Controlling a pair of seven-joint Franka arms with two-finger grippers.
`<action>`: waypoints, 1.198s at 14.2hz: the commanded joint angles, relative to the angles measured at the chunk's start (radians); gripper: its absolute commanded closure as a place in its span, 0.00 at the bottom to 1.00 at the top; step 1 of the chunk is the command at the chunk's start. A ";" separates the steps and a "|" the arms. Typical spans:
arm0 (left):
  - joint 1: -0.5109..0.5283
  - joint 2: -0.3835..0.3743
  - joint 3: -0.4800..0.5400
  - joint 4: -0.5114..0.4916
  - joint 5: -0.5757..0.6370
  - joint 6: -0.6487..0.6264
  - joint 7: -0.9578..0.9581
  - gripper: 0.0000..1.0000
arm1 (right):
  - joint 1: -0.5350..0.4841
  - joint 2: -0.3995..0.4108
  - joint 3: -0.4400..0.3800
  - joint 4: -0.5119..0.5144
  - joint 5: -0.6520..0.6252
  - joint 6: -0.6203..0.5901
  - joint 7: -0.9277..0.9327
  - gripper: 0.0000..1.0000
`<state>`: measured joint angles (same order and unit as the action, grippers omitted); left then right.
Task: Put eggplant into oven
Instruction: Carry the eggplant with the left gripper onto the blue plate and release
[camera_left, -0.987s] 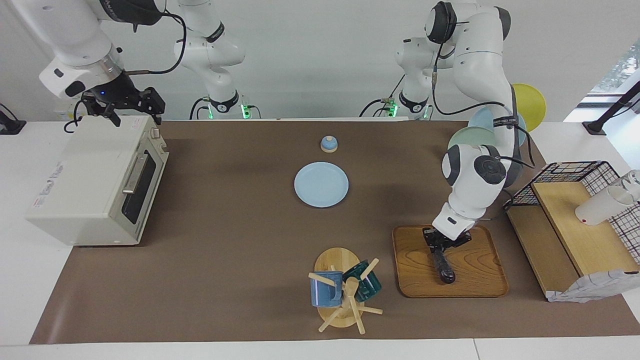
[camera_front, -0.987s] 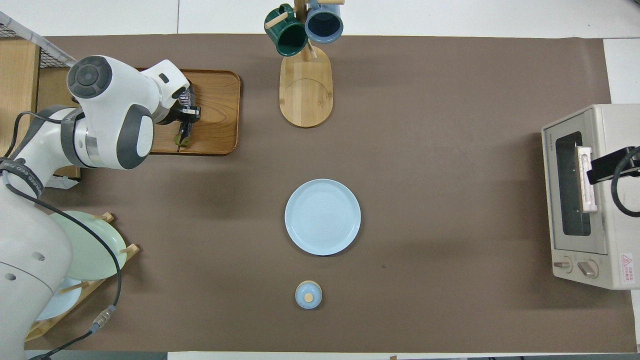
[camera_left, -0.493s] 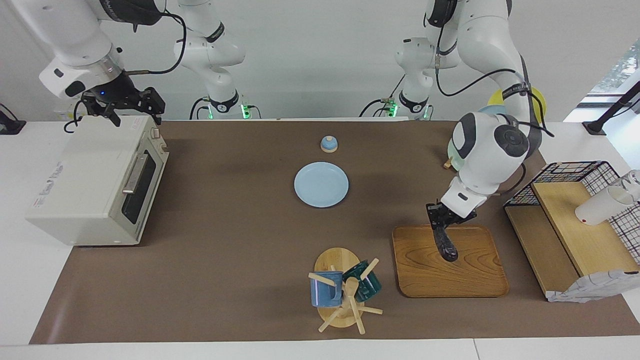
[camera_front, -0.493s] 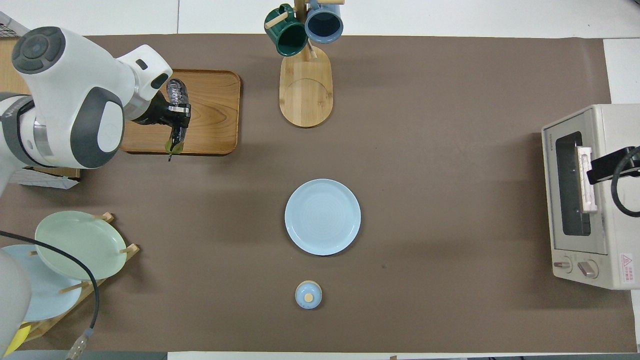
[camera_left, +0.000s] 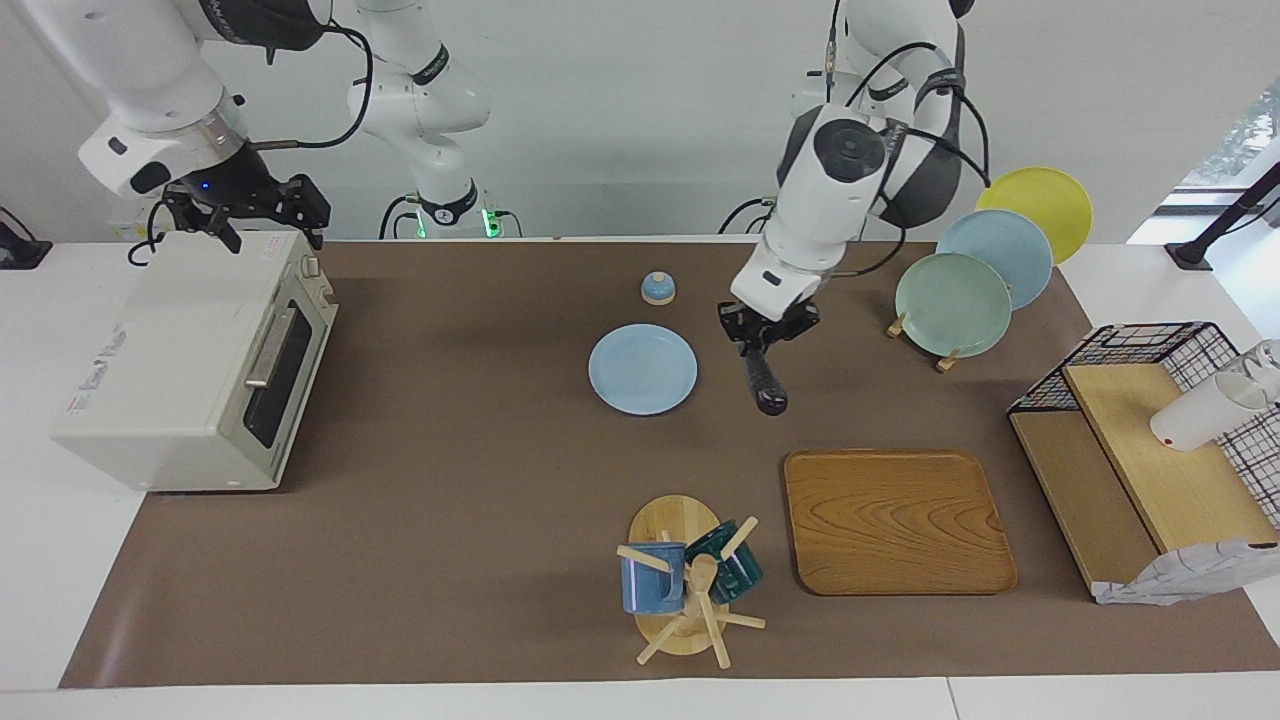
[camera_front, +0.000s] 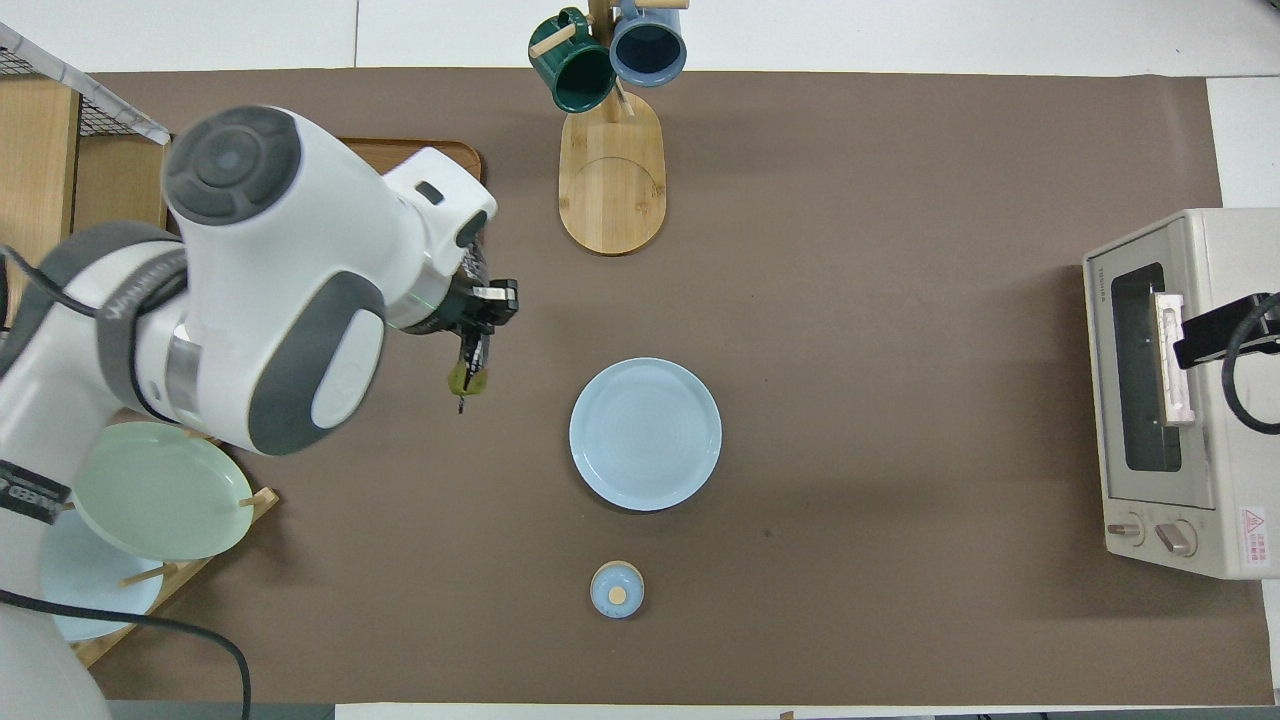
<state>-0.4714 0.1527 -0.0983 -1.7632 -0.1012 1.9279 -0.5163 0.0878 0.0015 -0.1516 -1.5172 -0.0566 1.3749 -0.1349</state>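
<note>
left gripper (camera_left: 758, 345) clamps eggplant (camera_left: 766, 387), arm hiding most overhead; oven (camera_left: 200, 360) cropped

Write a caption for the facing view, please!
Left gripper carries the eggplant above the mat; right gripper waits open over the shut oven.

A glossy dark eggplant (camera_left: 766, 385), a grained wooden tray (camera_left: 897, 521), a matt brown table mat (camera_left: 480, 480), and a dark-glass oven (camera_left: 200, 360) door.

Left claw (camera_left: 762, 345) carried eggplant (camera_left: 764, 382) off tray (camera_left: 897, 520), apparently beside plate (camera_left: 642, 369).
</note>
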 joint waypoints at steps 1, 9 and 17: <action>-0.137 -0.065 0.020 -0.198 -0.015 0.227 -0.132 1.00 | -0.002 -0.023 0.000 -0.029 0.014 0.018 0.014 0.00; -0.254 0.071 0.023 -0.271 -0.014 0.442 -0.179 1.00 | -0.028 -0.079 -0.002 -0.171 0.014 0.151 -0.161 1.00; -0.173 -0.005 0.029 -0.243 -0.003 0.335 -0.110 0.00 | -0.105 -0.160 -0.003 -0.581 -0.040 0.561 -0.195 1.00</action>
<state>-0.6978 0.2103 -0.0709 -2.0106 -0.1020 2.3342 -0.6782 -0.0069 -0.1376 -0.1637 -2.0136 -0.0708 1.8680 -0.3196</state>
